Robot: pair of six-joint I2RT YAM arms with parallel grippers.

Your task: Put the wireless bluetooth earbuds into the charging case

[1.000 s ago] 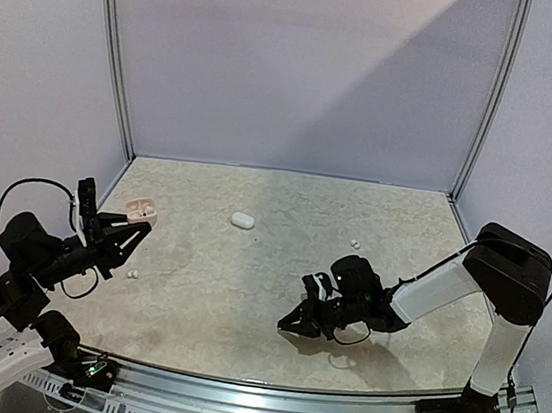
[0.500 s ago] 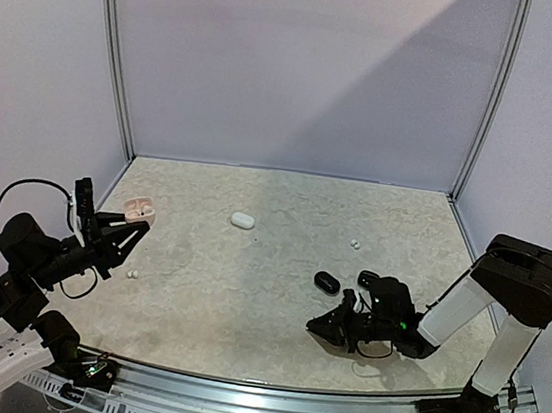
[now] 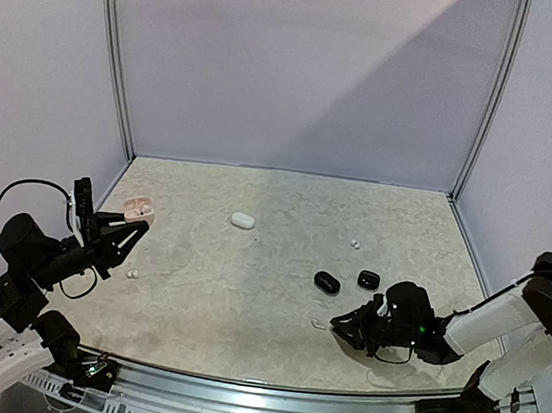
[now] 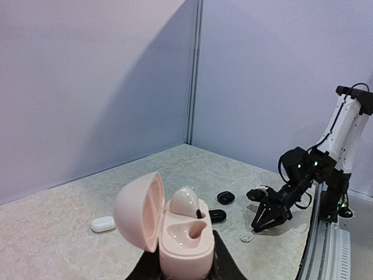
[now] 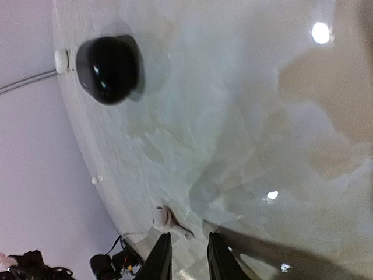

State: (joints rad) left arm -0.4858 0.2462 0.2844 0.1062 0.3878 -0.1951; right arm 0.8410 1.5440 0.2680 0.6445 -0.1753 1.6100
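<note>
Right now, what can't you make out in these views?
- Left end effector: tips hidden under the held pink case, left wrist, cut by bottom edge.
- White case: lid shut, contents unseen in any view.
- Black cases: top view, too small to tell lid seams or contents.

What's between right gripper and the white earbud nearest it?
Nothing, just bare tabletop. The right wrist view shows the earbud lying just past the right gripper, apart from its fingertips; the top view agrees.
</note>
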